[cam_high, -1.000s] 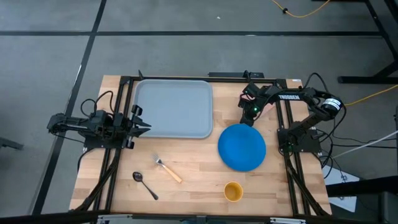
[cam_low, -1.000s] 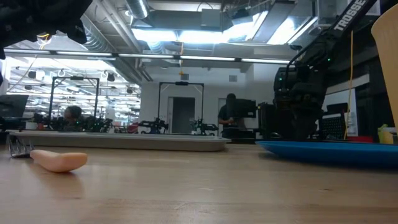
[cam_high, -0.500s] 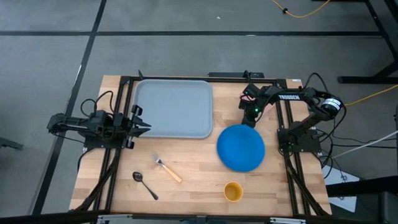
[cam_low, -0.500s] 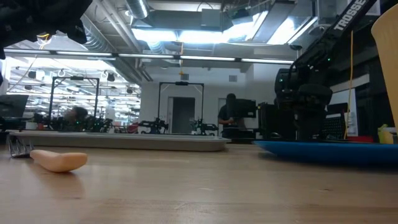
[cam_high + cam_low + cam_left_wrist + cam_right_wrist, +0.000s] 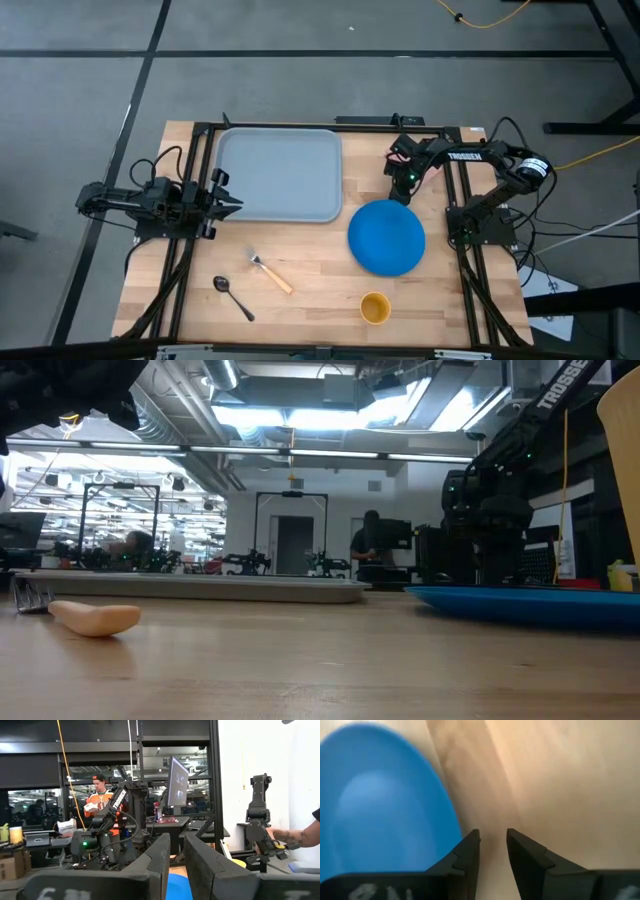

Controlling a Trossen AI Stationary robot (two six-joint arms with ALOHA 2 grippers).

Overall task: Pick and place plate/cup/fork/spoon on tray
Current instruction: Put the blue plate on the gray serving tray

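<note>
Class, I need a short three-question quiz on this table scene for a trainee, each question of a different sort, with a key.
1. True or false: the tray already holds the cup.
2. Multiple choice: which item lies nearest the right end effector? A) the spoon B) the plate C) the fork
3. Fill in: the left end effector waits beside the tray's ____ edge, as seen in the high view.

Key: 1. False; the cup stands on the bare table, near its front edge. 2. B; the end effector is at the plate's far rim. 3. Left.
</note>
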